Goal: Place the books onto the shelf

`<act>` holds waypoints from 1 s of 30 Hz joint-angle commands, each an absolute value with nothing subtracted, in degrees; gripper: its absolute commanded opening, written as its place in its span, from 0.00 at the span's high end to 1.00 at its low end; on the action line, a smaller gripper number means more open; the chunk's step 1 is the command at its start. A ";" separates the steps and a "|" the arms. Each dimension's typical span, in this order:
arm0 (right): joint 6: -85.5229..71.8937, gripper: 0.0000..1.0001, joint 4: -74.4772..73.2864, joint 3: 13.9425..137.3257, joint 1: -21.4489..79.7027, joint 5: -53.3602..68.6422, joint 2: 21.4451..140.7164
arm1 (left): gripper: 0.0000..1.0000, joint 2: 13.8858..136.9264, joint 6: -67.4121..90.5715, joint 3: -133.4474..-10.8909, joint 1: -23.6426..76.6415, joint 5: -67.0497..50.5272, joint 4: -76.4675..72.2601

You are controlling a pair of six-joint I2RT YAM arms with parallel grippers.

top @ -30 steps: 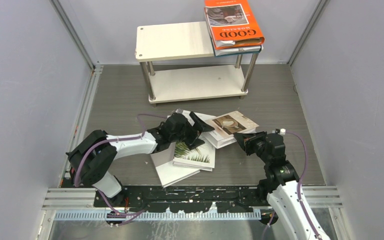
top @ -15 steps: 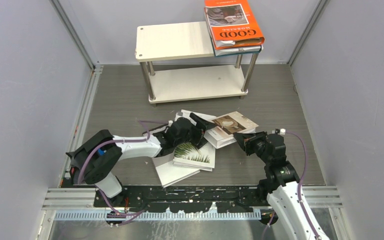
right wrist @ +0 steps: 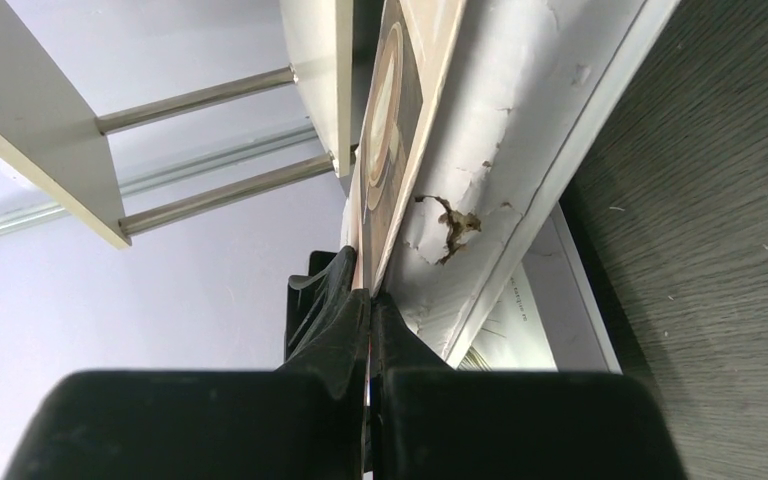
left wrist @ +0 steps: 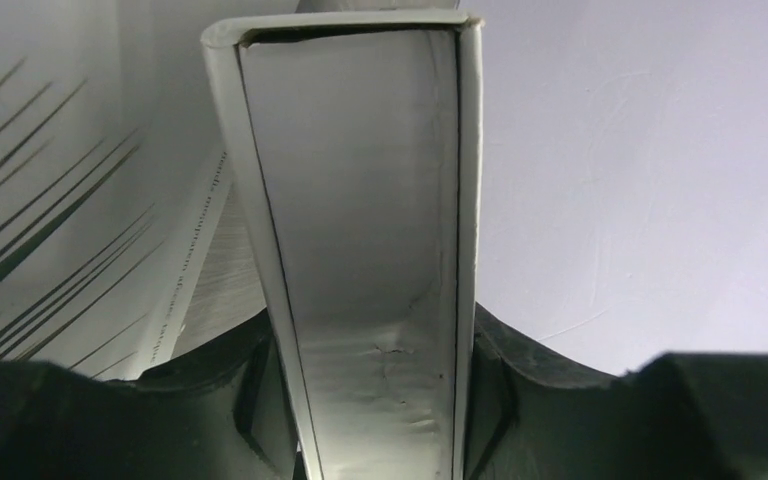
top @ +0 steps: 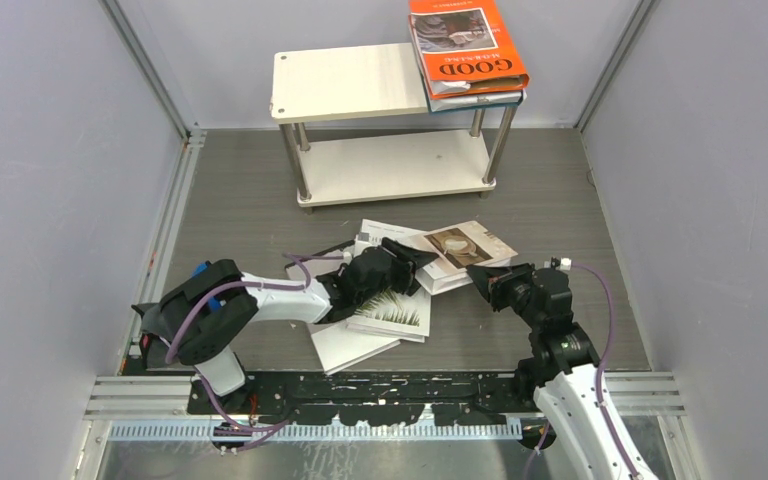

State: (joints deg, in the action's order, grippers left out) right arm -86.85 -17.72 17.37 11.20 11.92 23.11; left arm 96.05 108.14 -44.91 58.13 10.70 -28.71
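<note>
The left claw stands about half open around the edge of a white book, and its two fingers seem to press on both faces. That book sits in the loose pile on the counter, beside the palm-leaf book. The right claw is closed thin on the corner of the cup-photo book and apparently holds only its cover. The right wrist view shows that cover still on a thick white block with a torn patch. I cannot tell whether that block and the book in the left claw are one and the same.

That is the main hazard. If both claws hold parts of one book, or of two that overlap, moving apart could rip the cover or pull it free. A lift by the cover alone would let the pages swing open and drag the neighbours. The left claw's hold is near one edge, so the book may pivot and drop on the way to the shelf. There, the orange "GOOD" book overhangs the top board's right end, lying on another book; a nudge could topple both.
</note>
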 commanded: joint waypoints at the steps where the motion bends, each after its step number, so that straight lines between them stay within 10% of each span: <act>1: -86.84 0.99 -15.18 18.55 11.58 13.60 21.65 | 0.51 95.22 108.82 -44.08 58.86 14.42 -34.67; 9: -84.26 0.98 -18.26 20.42 11.59 13.76 20.93 | 0.52 92.53 106.30 -43.30 59.59 15.82 -33.86; 20: -79.95 0.63 -23.06 24.79 11.57 13.45 20.65 | 0.52 83.04 101.11 -41.04 60.49 21.38 -26.02; 30: -77.84 0.61 -27.48 27.42 11.59 13.10 19.01 | 0.52 72.66 99.15 -37.18 61.19 28.28 -20.50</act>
